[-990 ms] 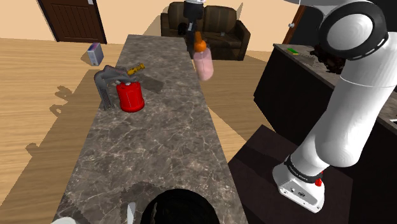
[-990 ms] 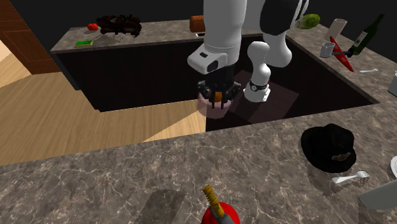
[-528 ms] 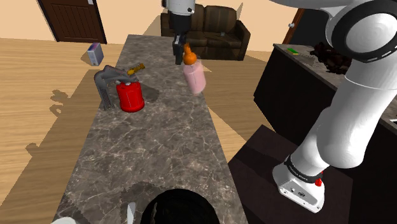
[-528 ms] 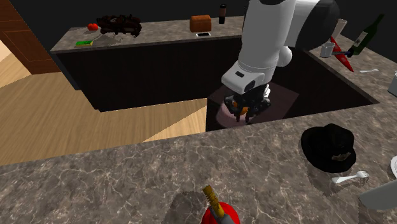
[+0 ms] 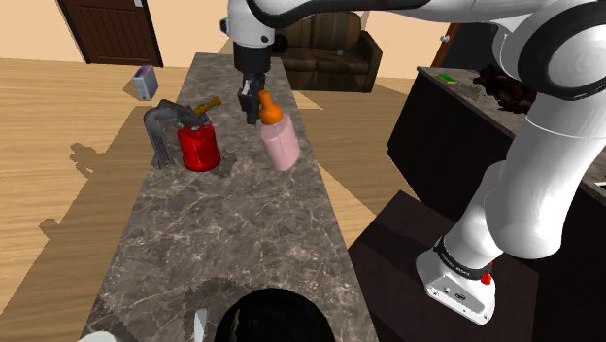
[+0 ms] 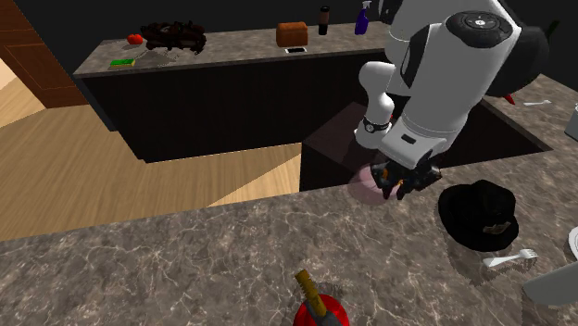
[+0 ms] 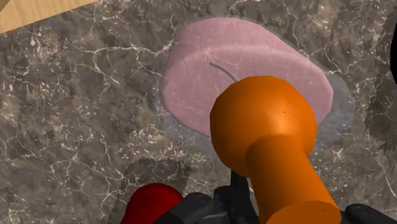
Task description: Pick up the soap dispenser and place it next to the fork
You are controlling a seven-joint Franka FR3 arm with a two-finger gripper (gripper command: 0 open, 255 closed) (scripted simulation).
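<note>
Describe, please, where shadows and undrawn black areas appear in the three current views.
Shoulder view: even light, with soft dark shadows on the wooden floor left of the counter. Second exterior view: a pure black area lies behind the far counter. Wrist view: the soap dispenser casts a faint grey shadow on the counter, its orange pump looming large near the lens.

Plenty of bare surface (image 5: 243,228) between the red extinguisher (image 5: 199,148) and the black hat (image 5: 277,316); extinguisher's the tight spot, standing near the gripper (image 5: 254,105).
</note>
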